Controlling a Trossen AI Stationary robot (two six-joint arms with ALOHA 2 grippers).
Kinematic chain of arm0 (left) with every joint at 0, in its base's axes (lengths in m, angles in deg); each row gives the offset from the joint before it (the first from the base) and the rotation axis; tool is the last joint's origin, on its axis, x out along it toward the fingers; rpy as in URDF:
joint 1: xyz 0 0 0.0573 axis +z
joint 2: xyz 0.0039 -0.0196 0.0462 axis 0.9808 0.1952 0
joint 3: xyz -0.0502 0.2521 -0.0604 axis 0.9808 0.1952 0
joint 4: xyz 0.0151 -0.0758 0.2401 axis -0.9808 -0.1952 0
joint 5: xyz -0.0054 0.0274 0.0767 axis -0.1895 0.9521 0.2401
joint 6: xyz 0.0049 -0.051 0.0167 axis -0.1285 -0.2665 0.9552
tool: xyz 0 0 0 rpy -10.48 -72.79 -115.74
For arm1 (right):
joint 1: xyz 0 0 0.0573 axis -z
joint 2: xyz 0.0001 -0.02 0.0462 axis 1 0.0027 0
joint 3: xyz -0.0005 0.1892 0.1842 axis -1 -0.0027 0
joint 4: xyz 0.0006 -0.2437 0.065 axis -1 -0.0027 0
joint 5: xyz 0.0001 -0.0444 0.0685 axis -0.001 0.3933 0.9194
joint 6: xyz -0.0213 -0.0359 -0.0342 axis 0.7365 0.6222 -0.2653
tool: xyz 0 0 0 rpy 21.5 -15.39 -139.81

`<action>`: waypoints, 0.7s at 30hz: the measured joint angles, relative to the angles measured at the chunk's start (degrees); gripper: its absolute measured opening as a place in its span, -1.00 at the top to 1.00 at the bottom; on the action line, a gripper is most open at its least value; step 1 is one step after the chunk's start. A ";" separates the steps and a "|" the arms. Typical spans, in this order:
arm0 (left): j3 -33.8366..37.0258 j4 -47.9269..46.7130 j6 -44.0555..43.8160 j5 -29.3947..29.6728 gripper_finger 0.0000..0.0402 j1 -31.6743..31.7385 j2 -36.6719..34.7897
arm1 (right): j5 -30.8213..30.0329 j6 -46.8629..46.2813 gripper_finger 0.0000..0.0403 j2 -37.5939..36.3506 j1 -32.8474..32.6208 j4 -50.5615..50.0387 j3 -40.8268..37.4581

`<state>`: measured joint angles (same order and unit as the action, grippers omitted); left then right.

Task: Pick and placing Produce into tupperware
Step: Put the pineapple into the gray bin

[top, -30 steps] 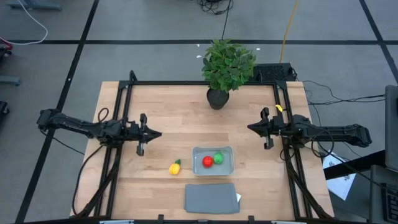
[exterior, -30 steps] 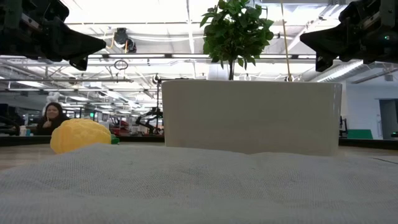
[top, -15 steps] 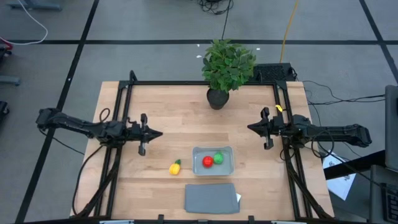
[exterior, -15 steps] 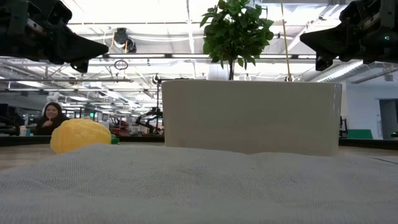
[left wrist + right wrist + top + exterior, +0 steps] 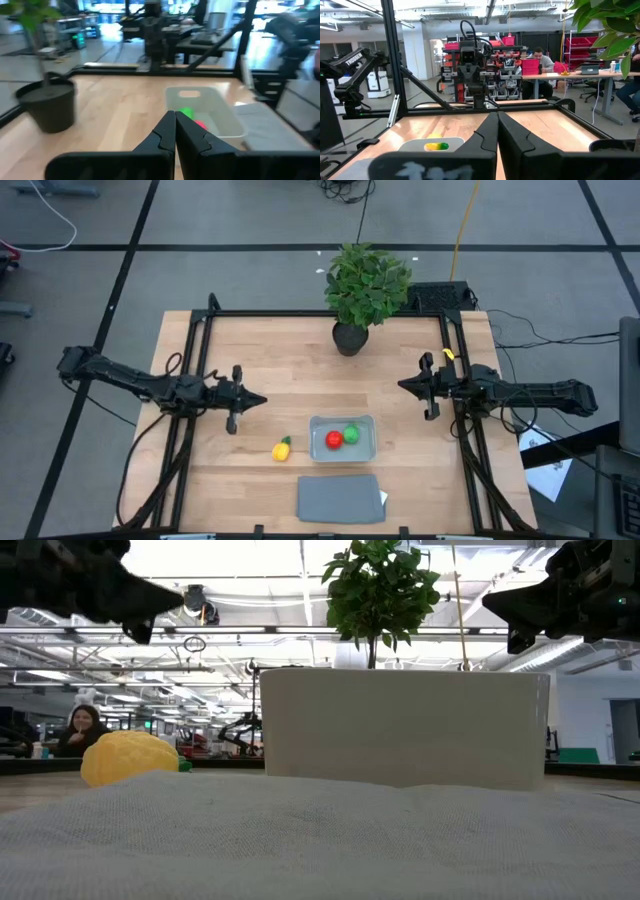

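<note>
Near the worktop's front edge, the tupperware (image 5: 342, 438) is holding the red (image 5: 334, 440) and green produce (image 5: 351, 434), apparently touching, while the yellow piece (image 5: 282, 448) is lying just beside it; left gripper (image 5: 262, 399) and right gripper (image 5: 402, 386) are hovering apart, fingers pressed together, empty.

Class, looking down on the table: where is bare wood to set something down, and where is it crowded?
Free: the wood between the left gripper and right gripper, below the potted plant. Crowded: the near middle, with tupperware, yellow piece and lid close together.

Two slim black jointed arms with black cables, the right arm (image 5: 520, 392) bearing a yellow tag
</note>
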<state>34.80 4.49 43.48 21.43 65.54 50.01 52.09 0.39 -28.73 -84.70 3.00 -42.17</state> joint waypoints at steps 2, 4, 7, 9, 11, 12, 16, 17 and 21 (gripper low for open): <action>-0.39 1.19 0.07 -1.71 0.94 -1.37 1.04 | 0.00 -0.01 1.00 -0.02 0.00 -0.02 0.00; -0.39 2.88 -1.78 -2.40 0.92 -2.82 2.00 | 0.00 -0.01 1.00 -0.02 0.00 -0.02 0.00; -0.39 3.92 -9.04 -0.36 0.94 -4.85 3.31 | 0.00 -0.01 1.00 -0.01 -0.02 -0.02 -0.01; -0.39 3.57 -12.26 3.30 0.98 -6.63 4.50 | 0.00 -0.01 1.00 -0.02 -0.02 0.00 0.00; -0.39 3.80 -13.51 7.76 0.98 -8.98 5.93 | 0.00 -0.01 1.00 -0.02 0.00 0.00 0.00; -0.39 4.42 -13.90 10.41 0.98 -10.07 6.77 | -0.04 0.14 1.00 -0.02 0.00 0.00 0.00; -0.39 10.32 -12.94 16.95 0.99 -14.61 10.49 | -0.22 0.21 1.00 -0.02 0.00 -0.04 0.00; -0.39 12.62 -11.82 17.19 0.99 -15.84 11.54 | -0.21 0.21 1.00 -0.02 -0.01 -0.04 0.00; -0.39 22.59 -8.03 17.44 0.95 -20.84 15.84 | -0.22 0.21 1.00 -0.02 -0.01 -0.35 0.00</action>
<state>34.40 27.07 35.45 38.87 44.70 65.86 51.87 0.60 -28.75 -84.71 2.65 -42.17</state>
